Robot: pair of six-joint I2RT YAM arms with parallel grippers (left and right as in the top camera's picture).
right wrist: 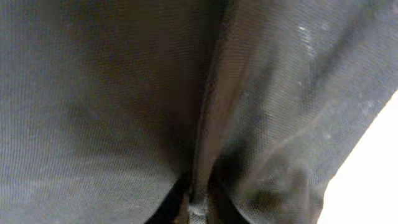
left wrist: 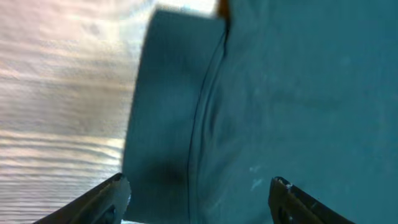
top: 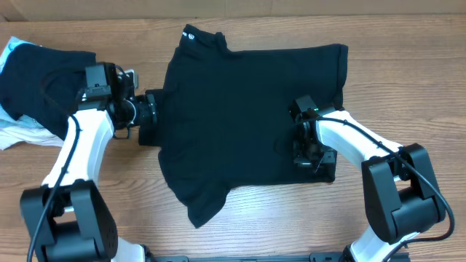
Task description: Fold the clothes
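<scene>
From overhead, one black short-sleeved T-shirt (top: 247,109) lay spread at the frame's centre on the wooden table (top: 408,65). A second dark garment (top: 36,80) sat heaped upper left on lighter-coloured clothing, making at least three garments. The left gripper (top: 151,116) met the shirt's left edge, and the right gripper (top: 306,145) sat at its right-centre.

In the left wrist view, the jaws stood released, straddling the shirt's edge.

In the right wrist view, the gripper was clenched on a pinch of cloth. The shirt looked light and limp, probably best lifted by hems or corners.

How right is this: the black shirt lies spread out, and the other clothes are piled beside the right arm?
Wrong side. The overhead view shows the other clothes piled beside the left arm; the black shirt does lie spread out.
</scene>
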